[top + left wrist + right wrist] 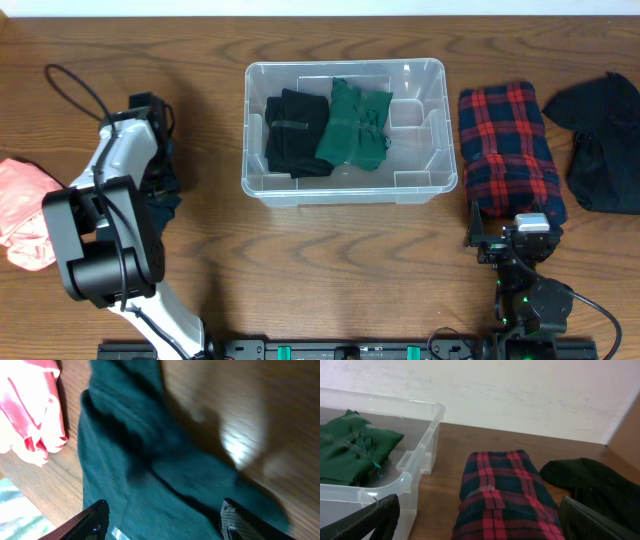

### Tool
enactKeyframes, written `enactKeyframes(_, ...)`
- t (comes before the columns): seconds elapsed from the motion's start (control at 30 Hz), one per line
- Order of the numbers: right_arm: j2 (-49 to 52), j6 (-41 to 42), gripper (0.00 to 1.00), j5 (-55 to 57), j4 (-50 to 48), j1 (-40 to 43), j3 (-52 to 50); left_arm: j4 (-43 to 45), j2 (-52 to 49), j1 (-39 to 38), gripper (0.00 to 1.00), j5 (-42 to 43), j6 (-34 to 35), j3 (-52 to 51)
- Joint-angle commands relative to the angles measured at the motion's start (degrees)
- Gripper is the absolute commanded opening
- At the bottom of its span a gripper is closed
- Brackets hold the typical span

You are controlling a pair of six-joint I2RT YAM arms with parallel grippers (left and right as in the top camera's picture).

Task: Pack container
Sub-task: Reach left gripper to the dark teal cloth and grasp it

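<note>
Dark teal cloth (150, 475) lies right under my left gripper (164, 518), jaws apart and empty, so I aim to drop straight, pinch a thick fold, then carry it to the container (345, 192) mid-table; right gripper (482, 520) gapes wide, idle.

The surface (330, 270) is dark brown wood with a strong wavy grain. Behind it stands a white, slightly rough wall (520, 390). A bright reflection of light (242, 447) lies on the wood.

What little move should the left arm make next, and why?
Probably lower the left gripper and close it on the dark teal cloth: its fingers stand open right over it, and that cloth lies outside the bin, where black clothes and green clothes sit.
</note>
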State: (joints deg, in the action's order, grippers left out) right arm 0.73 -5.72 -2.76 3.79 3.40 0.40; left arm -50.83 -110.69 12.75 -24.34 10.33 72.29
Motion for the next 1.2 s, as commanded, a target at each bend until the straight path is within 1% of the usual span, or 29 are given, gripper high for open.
enactKeyframes(0.0, -0.24, -0.79, 0.99, 0.42, 0.24, -0.79, -0.09, 1.29, -0.98, 2.67, 0.72, -0.28, 0.98, -1.97)
enactKeyframes(0.17, -0.24, -0.79, 0.99, 0.42, 0.24, -0.79, -0.09, 4.81, -0.98, 4.61, 0.72, 2.64, 1.09, -4.28)
enactKeyframes(0.33, -0.24, -0.79, 0.99, 0.42, 0.24, -0.79, -0.09, 7.21, -0.98, 4.63, 0.7, 3.58, 1.09, -6.19)
enactKeyframes(0.4, -0.24, -0.79, 0.99, 0.42, 0.24, -0.79, -0.09, 7.89, -0.98, 4.63, 0.64, 4.44, 1.09, -6.6)
enactKeyframes(0.53, -0.24, -0.79, 0.99, 0.42, 0.24, -0.79, -0.09, 8.39, -0.98, 4.63, 0.39, 5.95, 1.11, -6.73)
enactKeyframes(0.63, -0.24, -0.79, 0.99, 0.42, 0.24, -0.79, -0.09, 8.92, -0.98, 4.63, 0.28, 6.23, 1.09, -6.88)
enactKeyframes(0.73, -0.24, -0.79, 0.99, 0.42, 0.24, -0.79, -0.09, 9.2, -0.98, 4.63, 0.19, 8.7, 1.09, -6.95)
enactKeyframes(0.77, -0.24, -0.79, 0.99, 0.42, 0.24, -0.79, -0.09, 9.4, -0.98, 4.63, 0.13, 9.81, 1.09, -6.95)
enactKeyframes(0.83, -0.24, -0.79, 0.99, 0.42, 0.24, -0.79, -0.09, 9.38, -0.94, 4.63, 0.06, 11.5, 1.05, -6.8)
enactKeyframes(1.0, -0.24, -0.79, 0.99, 0.42, 0.24, -0.79, -0.09, 5.4, 1.18, 4.63, 0.06, 13.88, 0.59, -2.86)
enactKeyframes(1.17, -0.24, -0.79, 0.99, 0.42, 0.26, -0.79, -0.09, -0.2, 7.78, 4.52, 0.06, 15.85, -1.51, 5.18)
